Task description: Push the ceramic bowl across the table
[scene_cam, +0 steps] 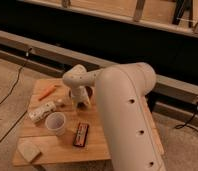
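Observation:
The ceramic bowl [90,93] is a small dark maroon shape near the middle of the light wooden table [57,152], mostly hidden behind my arm. My gripper [80,103] hangs down from the white wrist right at the bowl's near left side, low over the tabletop. I cannot tell whether it touches the bowl. My large white forearm covers the right half of the table.
A white cup [56,123] stands in front of the gripper. A dark rectangular bar [81,135] lies right of the cup. An orange carrot [48,91], a white packet [42,111] and a tan sponge [29,150] lie on the left. Cables run along the floor.

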Motion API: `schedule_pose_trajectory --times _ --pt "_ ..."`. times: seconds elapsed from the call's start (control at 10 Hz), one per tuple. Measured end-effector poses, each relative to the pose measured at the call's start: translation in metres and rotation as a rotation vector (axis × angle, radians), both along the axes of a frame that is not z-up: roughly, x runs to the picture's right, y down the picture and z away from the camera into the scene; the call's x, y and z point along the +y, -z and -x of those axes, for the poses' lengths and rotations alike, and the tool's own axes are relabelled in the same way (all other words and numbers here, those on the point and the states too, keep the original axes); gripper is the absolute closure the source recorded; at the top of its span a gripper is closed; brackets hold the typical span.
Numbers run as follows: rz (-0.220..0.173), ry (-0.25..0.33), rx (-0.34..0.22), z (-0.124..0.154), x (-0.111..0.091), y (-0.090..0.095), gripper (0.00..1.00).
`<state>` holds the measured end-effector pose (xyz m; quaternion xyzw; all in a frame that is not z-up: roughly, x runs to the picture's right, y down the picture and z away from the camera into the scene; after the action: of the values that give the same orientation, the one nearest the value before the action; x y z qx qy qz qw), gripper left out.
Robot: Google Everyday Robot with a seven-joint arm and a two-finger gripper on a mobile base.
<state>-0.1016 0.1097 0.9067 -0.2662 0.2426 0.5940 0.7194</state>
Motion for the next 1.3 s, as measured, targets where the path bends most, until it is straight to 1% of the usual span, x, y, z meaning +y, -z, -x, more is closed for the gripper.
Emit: schedule_pose_trajectory --times 0.2,0.3,0.4,0.5,0.7,0.9,1.0,1.1,1.2,1.3 --pt "-0.012 0.012 -0.006 0.01 -0.017 -0.017 0.35" --pt "-0.024 0.015 -0.02 0.021 -0.03 -0.029 0.35" --pt "-0.028 0.016 -0.024 0.025 -0.036 -0.033 0.35" --pt "-0.038 0.019 -0.035 0.035 -0.047 -0.043 0.35" --pt "-0.064 0.031 -0.057 0.053 -0.071 -0.06 0.35" --pt "-0.108 0.05 -0.088 0.076 -0.104 -0.078 0.35" --pt "-0.135 0.071 -0.106 0.09 -0.121 -0.085 0.35" --pt "-0.18 0.094 -0.121 0.107 -0.142 -0.092 0.35" --pt "-0.262 0.105 -0.131 0.13 -0.171 -0.097 0.35" --pt "-0.33 0.101 -0.133 0.141 -0.195 -0.098 0.35"
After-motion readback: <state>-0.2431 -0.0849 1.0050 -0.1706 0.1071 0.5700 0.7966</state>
